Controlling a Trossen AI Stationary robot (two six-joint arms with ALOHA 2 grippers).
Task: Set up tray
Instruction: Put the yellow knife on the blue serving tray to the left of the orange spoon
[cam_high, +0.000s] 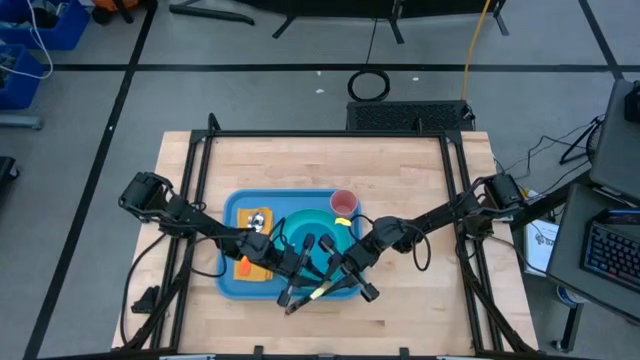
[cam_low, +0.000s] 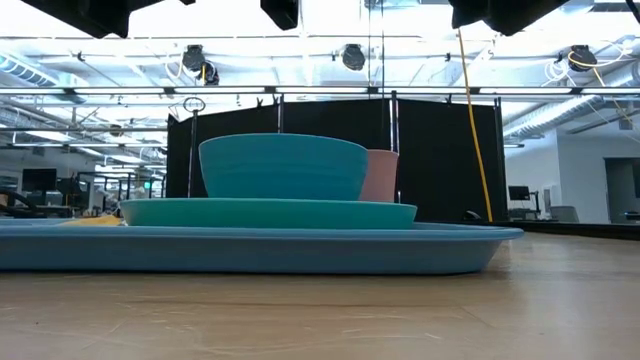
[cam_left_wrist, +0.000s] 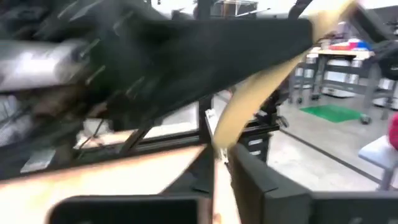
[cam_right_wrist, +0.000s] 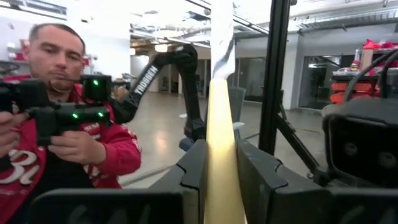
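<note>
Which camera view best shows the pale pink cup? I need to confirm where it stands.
The high view: the pale pink cup stands at the far right corner of the light-blue rectangular plastic tray. The low view shows only its side, half hidden behind the teal bowl. The wrist views miss it.

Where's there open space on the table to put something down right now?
The table is bare behind the tray and along its right side. The tray is crowded: plate, bowl, pink cup, orange napkin, with the left gripper and right gripper over its front edge.
</note>
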